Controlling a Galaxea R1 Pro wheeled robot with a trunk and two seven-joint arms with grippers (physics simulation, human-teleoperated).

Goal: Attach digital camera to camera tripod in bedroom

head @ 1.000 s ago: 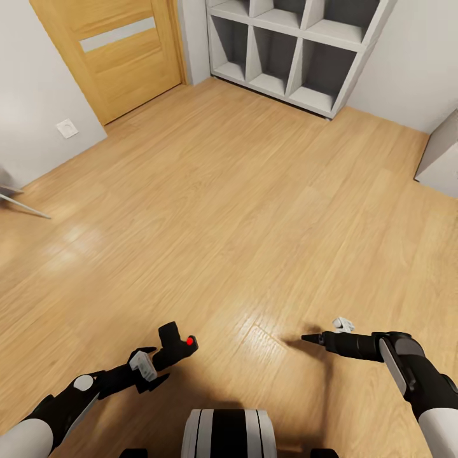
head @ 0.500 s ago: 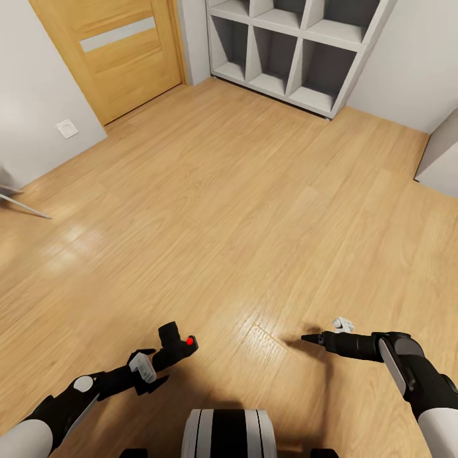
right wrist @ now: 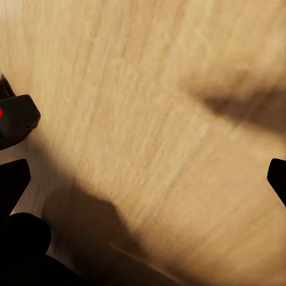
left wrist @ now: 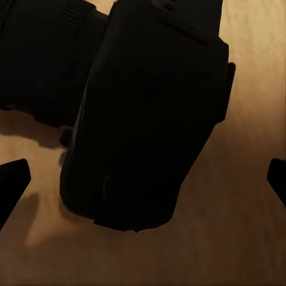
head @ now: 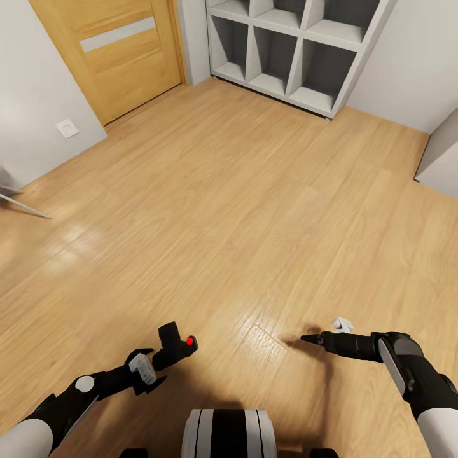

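Here the bedroom's light wood floor (head: 242,210) spreads wide, with white cube shelves (head: 299,51) and a wooden door (head: 121,51) at the far wall. A thin silver leg (head: 22,207) pokes in at the left edge, possibly the camera tripod's. The left gripper (head: 159,359) has its fingers spread wide over the digital camera (head: 175,343), which lies on the floor, red button up. The right gripper (head: 315,339) hangs with fingers spread and nothing between them. The camera looks small, rigid and light; gripping its boxy body, away from lens and button, seems safest.
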